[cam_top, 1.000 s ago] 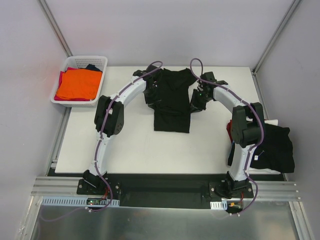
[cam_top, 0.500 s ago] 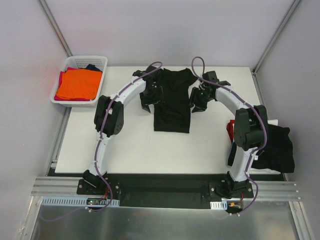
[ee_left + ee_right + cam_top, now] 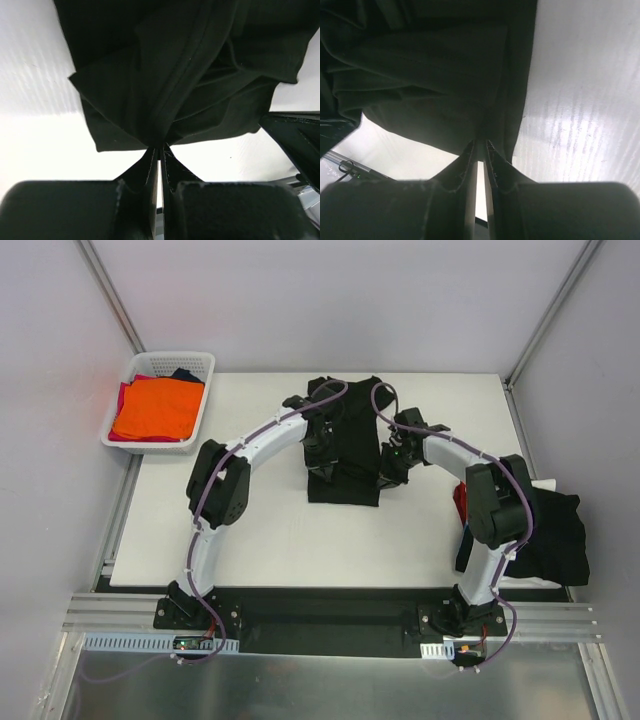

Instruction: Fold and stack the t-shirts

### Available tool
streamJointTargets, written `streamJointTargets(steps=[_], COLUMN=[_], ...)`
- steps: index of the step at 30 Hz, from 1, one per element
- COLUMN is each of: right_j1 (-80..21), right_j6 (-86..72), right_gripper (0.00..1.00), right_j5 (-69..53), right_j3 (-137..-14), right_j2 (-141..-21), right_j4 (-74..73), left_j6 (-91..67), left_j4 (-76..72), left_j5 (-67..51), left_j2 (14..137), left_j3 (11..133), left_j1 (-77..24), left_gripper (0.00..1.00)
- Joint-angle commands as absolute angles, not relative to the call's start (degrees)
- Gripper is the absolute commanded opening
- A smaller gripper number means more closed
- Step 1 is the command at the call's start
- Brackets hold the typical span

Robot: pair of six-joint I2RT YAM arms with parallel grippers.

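Nearest, at the right edge of the bench [image 3: 250, 540], a heap of black t-shirts [image 3: 550, 535] lay beside the right arm. Mid-bench, the left gripper [image 3: 159, 148] and right gripper [image 3: 480, 142] were each shut at the black t-shirt [image 3: 345, 485], a little in from a side edge (likely so both sides travel evenly into a fold). Only the arms themselves crowded over the cloth. Farthest, the white basket [image 3: 205, 363] held an orange t-shirt [image 3: 155, 408], well apart.
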State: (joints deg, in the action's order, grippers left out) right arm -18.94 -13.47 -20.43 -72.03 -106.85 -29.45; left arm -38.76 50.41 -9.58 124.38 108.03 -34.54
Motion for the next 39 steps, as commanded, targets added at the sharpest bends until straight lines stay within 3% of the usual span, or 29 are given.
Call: streamJointTargets(steps=[1, 16, 30, 39], right_j1=[-19.7, -19.8, -16.6, -13.2], right_j6=[-14.0, -10.6, -9.5, -9.6], right_gripper=[0.13, 0.14, 0.15, 0.17], right_j5=[-20.9, -20.5, -20.0, -18.9], right_j3=[-72.0, -80.4, -94.5, -103.4], right_j2=[-103.6, -111.6, -122.1, -127.3], right_j4=[-27.7, -30.1, -31.4, -31.6], left_j6=[-40.2, -38.5, -35.0, -32.6], left_j4=[50.4, 50.4, 50.4, 50.4], left_j5=[-8.7, -8.5, -9.1, -8.3], left_j2=[122.7, 127.6, 141.3, 143.2], left_j3=[107.4, 112.8, 129.4, 132.7], left_j1=[-34.9, -33.6, -25.2, -23.0], left_gripper=[0.01, 0.15, 0.19, 0.26])
